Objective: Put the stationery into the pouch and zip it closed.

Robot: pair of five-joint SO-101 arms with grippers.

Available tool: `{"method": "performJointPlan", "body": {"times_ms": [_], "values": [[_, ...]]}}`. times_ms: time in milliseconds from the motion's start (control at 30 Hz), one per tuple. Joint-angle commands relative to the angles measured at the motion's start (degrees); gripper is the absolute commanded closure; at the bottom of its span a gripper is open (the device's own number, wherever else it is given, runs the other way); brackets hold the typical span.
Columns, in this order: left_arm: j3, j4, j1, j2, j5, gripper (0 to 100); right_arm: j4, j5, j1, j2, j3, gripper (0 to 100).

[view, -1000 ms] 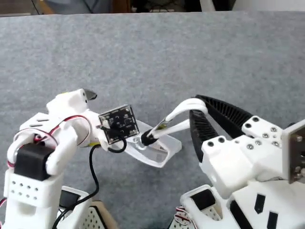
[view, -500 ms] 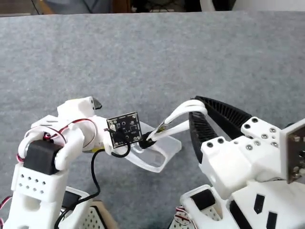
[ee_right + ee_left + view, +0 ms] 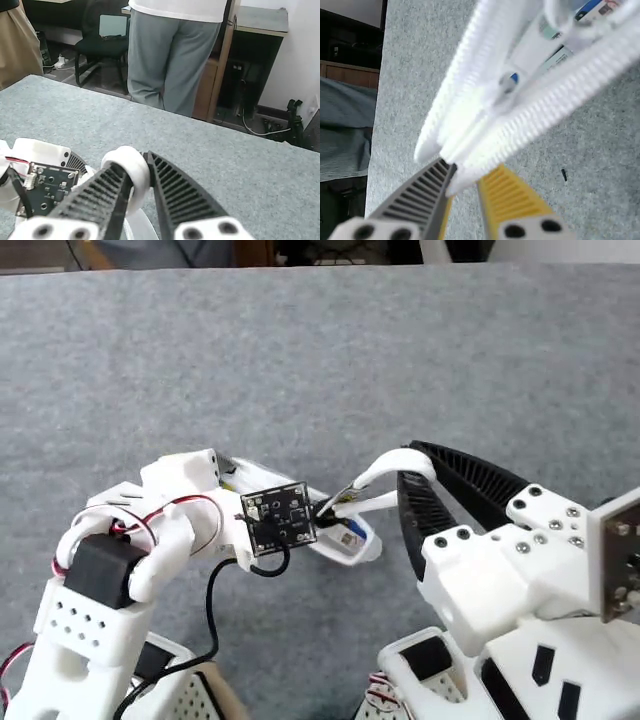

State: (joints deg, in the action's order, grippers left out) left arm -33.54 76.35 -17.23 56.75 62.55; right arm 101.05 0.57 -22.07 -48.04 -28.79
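The clear pouch (image 3: 345, 540) lies on the grey table (image 3: 320, 360) between the two arms, with a blue-labelled stationery item (image 3: 352, 534) showing inside it. In the left wrist view the pouch's white ribbed edge (image 3: 520, 90) runs down into my left gripper (image 3: 462, 177), whose grey and yellow fingers are shut on it. The blue-labelled item (image 3: 592, 7) sits beyond that edge. My right gripper (image 3: 410, 475) is shut on the pouch's white loop (image 3: 385, 468). The black fingers (image 3: 170, 185) pinch that loop (image 3: 131, 167) in the right wrist view.
The left arm's camera board (image 3: 283, 518) hangs over part of the pouch. Both arm bases (image 3: 90, 640) crowd the near edge. Bare grey table stretches to the far side. A person stands in the room behind the table (image 3: 170, 50).
The left arm has swung right and slightly toward the near edge, closing on the right gripper. The pouch has drawn out longer and narrower beneath it. The right arm has stayed still.
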Motion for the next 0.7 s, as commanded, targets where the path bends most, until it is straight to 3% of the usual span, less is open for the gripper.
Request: {"method": "performJointPlan", "body": {"times_ms": [0,467,667], "values": [[1.0,-1.3,-1.1,0.1,-1.8,97,-0.2,0.1,-1.0,-0.1,0.1,98.6],[4.4,0.1,-1.2,0.7,-2.0,96,-0.2,0.1,-1.0,0.0,0.2,98.6],[10.2,3.3,-1.1,0.3,-1.8,78,0.0,0.0,-1.3,0.0,0.2,98.6]]}}
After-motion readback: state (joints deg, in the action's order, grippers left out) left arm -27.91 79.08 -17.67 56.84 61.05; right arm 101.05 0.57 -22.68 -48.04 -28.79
